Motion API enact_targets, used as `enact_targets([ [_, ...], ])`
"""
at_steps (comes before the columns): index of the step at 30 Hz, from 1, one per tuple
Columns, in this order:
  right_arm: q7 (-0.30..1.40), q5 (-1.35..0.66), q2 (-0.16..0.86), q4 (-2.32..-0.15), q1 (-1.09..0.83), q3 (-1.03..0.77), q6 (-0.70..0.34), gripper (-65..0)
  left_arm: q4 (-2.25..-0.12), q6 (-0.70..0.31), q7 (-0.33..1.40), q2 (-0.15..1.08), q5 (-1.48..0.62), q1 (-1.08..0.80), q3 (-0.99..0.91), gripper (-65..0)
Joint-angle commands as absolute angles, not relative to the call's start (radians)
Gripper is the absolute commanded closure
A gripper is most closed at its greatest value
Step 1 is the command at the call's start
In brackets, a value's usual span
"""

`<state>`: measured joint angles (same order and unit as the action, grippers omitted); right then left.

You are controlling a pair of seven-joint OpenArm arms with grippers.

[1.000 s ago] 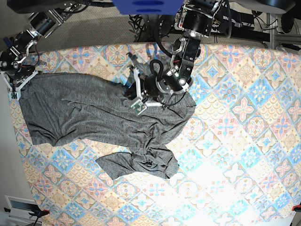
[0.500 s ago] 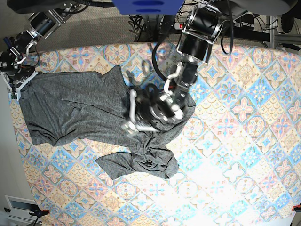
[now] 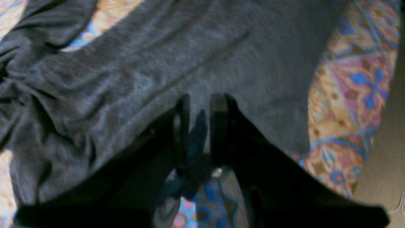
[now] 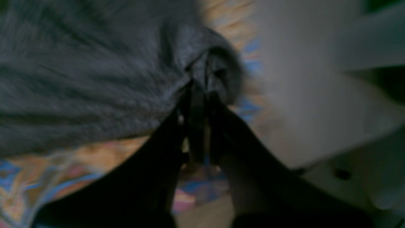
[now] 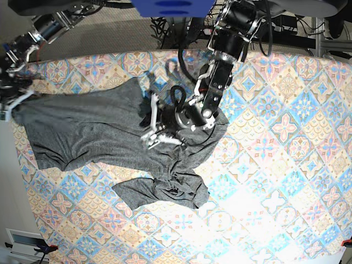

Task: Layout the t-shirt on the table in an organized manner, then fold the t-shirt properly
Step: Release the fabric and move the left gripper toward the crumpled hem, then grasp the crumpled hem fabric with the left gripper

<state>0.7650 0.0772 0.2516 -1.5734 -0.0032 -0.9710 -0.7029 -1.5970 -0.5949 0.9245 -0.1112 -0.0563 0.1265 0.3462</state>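
Observation:
The dark-grey t-shirt (image 5: 88,132) lies spread over the left half of the patterned table (image 5: 275,165), with a crumpled sleeve bunched at its near side (image 5: 176,187). My right gripper (image 5: 10,102) is at the table's far left edge. In the right wrist view it (image 4: 202,95) is shut on a bunched corner of the t-shirt (image 4: 79,79). My left gripper (image 5: 151,129) hovers over the shirt's middle. In the left wrist view its fingers (image 3: 200,104) stand a narrow gap apart just above the wrinkled t-shirt (image 3: 158,63), and no fabric shows pinched at the tips.
The right half of the table carries only the cloth. Carpet and cables (image 5: 176,25) lie beyond the far edge. A white box (image 5: 22,242) sits off the near left corner. The table's left edge is right beside my right gripper.
My right gripper has pulled the shirt's corner further left and down. The left gripper dipped toward the near side, came back up, and its fingers parted slightly.

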Motion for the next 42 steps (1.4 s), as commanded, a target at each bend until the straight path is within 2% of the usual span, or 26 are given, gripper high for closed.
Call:
enact_targets([
  [1, 0.733, 0.068, 0.266, -1.592, 0.01, -0.974, -0.698, 0.0, -1.618, -0.59, 0.909, -0.111, -0.062, 0.14, 0.343, -10.4],
  [5, 0.68, 0.068, 0.265, -1.596, 0.051, -0.975, -0.69, 0.0, -1.618, -0.59, 0.909, -0.108, -0.062, 0.127, 0.341, -10.5],
  [8, 0.657, 0.068, 0.265, -1.596, 0.051, -0.97, -0.59, 0.0, -1.618, -0.59, 0.915, -0.107, -0.062, 0.131, 0.341, -12.3],
  [12, 0.661, 0.07, 0.265, -1.595, 0.05, -0.967, -0.587, 0.0, -1.647, -0.59, 0.906, -0.107, -0.059, 0.136, 0.341, -19.7],
  [16, 0.662, 0.07, 0.265, -1.586, 0.048, -0.967, -0.587, 0.0, -1.762, -0.59, 0.906, -0.088, -0.004, 0.136, 0.338, -28.6],
  [20, 0.664, 0.07, 0.265, -1.584, 0.041, -0.967, -0.587, 0.0, -1.782, -0.59, 0.915, -0.088, 0.054, 0.188, 0.262, -32.9],
  [28, 0.662, 0.07, 0.245, -1.58, 0.004, -0.966, -0.587, 0.0, -1.445, -0.59, 0.897, -0.088, 0.064, 0.42, 0.156, -34.4],
  [34, 0.661, 0.07, 0.228, -1.58, -0.008, -0.966, -0.587, 0.0, -1.26, -0.59, 0.748, -0.091, 0.068, 0.506, 0.142, -34.5],
  [42, 0.656, 0.07, 0.225, -1.581, -0.036, -0.966, -0.587, 0.0, -1.055, -0.59, 0.506, -0.094, 0.062, 0.518, -0.205, -34.5],
])
